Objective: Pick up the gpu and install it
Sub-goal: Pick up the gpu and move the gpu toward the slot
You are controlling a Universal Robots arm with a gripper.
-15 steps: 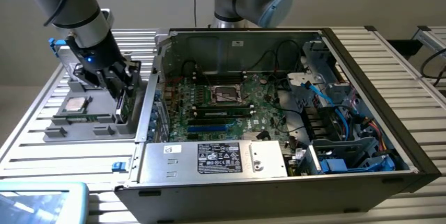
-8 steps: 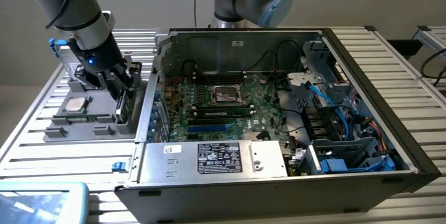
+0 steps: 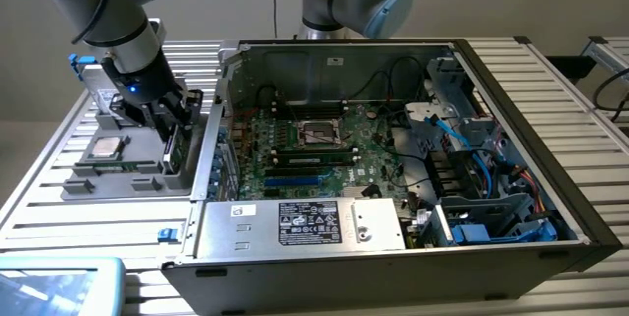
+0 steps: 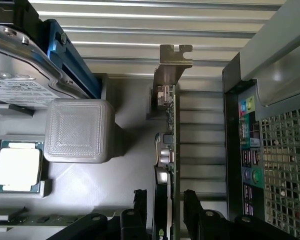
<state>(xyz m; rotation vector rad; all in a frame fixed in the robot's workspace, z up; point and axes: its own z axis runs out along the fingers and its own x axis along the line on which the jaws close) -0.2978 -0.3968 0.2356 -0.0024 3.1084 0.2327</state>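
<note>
Wrist view: gpu [image 4: 169,150] stands on its long edge in the grey tray [image 4: 125,175], with the silver end bracket [image 4: 172,60] at the end farthest from the gripper [image 4: 164,195]. The black fingers [image 4: 139,200] are spread, one on each face of the card, with a sliver of gap on both sides; no pinch is visible.

Exterior view: gpu [image 3: 177,150] sits at the tray's [image 3: 128,183] right edge, by the exterior view's reckoning, just beside the open computer case [image 3: 511,110]. The gripper [image 3: 167,123] is lowered over the card from above, and the arm slants up to the exterior view's left.

Other tray contents:
- A processor [image 4: 19,167] lies flat in its pocket, left of the card in the exterior view [image 3: 106,146].
- A hard drive [image 4: 20,75] stands toward the far end.
- A square grey block [image 4: 77,131] sits between the drive and the processor.

The case's rear port panel [image 4: 250,150] runs alongside the card. Tray and case both rest on a slatted metal table [image 3: 49,205].
</note>
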